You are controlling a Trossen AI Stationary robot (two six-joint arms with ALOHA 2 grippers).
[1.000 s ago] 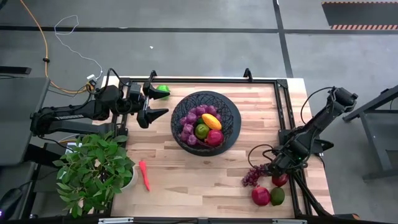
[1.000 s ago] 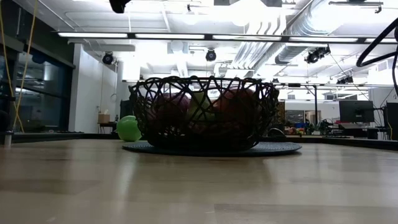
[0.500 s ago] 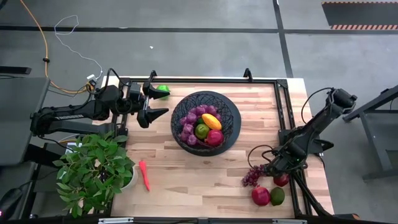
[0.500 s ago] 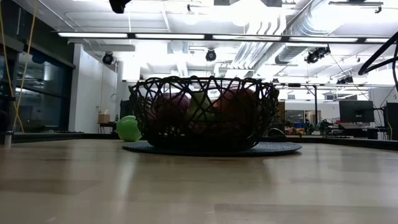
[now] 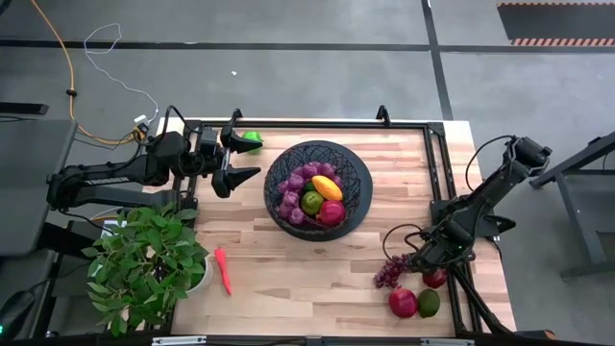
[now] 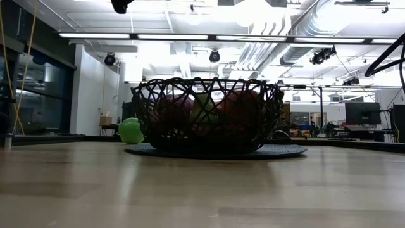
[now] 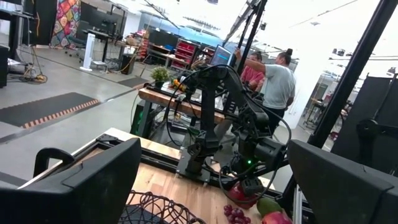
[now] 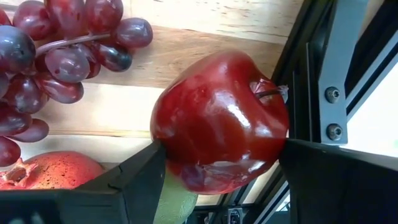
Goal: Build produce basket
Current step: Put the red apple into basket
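Observation:
The black mesh basket [image 5: 317, 187] [image 6: 209, 117] stands mid-table and holds purple grapes, a yellow-orange mango, a green fruit and a red one. My right gripper [image 5: 429, 266] [image 8: 224, 162] is low at the table's near right corner, shut on a red apple [image 5: 434, 278]. Beside it lie a grape bunch [image 5: 389, 271] [image 8: 43, 62], a pomegranate [image 5: 403, 302] and a green fruit [image 5: 429, 303]. My left gripper [image 5: 242, 158] [image 7: 211, 180] hovers open at the far left, next to a green fruit [image 5: 252, 138] [image 6: 131, 130]. A red-orange pepper [image 5: 224, 271] lies near the plant. My right gripper has the red apple [image 8: 217, 124] pinched between its two fingers, one fingertip [image 8: 152, 165] on each side of its round body. The fingers come from above, slanting down. The apple's stem [image 8: 267, 93] points sideways toward one finger. The apple is still on the table.
A leafy potted plant [image 5: 144, 264] fills the near left corner. A black metal frame [image 5: 437, 163] [image 8: 323, 74] runs along the table's right edge, right beside the apple. Bare wood lies between basket and near edge. People stand in the room beyond the table.

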